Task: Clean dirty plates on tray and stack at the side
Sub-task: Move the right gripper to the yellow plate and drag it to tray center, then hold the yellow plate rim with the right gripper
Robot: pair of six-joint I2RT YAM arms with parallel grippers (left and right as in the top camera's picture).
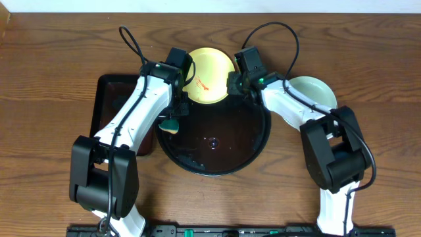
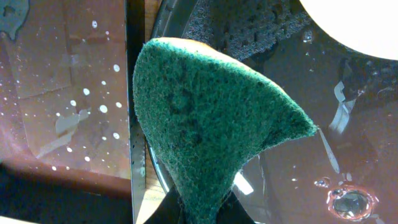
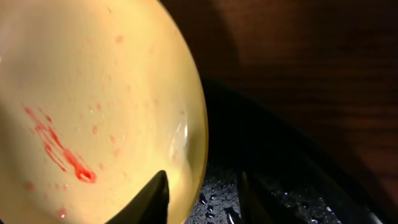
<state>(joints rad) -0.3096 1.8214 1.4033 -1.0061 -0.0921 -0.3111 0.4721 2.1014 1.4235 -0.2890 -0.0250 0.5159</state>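
Observation:
The pale yellow plate point(image 1: 207, 78) with red smears is tilted up over the far rim of the round black tray point(image 1: 260, 141). My right gripper point(image 1: 235, 84) is closing on its right edge; in the right wrist view one finger lies on the smeared face point(image 3: 93, 93) and the other behind the rim point(image 3: 202, 199). My left gripper point(image 1: 172, 117) is shut on a green sponge point(image 1: 170, 126) over the tray's left rim, just left of the plate. The sponge point(image 2: 205, 118) fills the middle of the left wrist view. A pale aqua plate point(image 1: 316, 91) sits on the table to the right.
A smaller rectangular black tray point(image 1: 108, 99), wet with droplets point(image 2: 62, 93), lies left of the round tray. The round tray's floor point(image 2: 298, 162) is wet and holds no plate flat on it. Both arms cross over the tray's sides.

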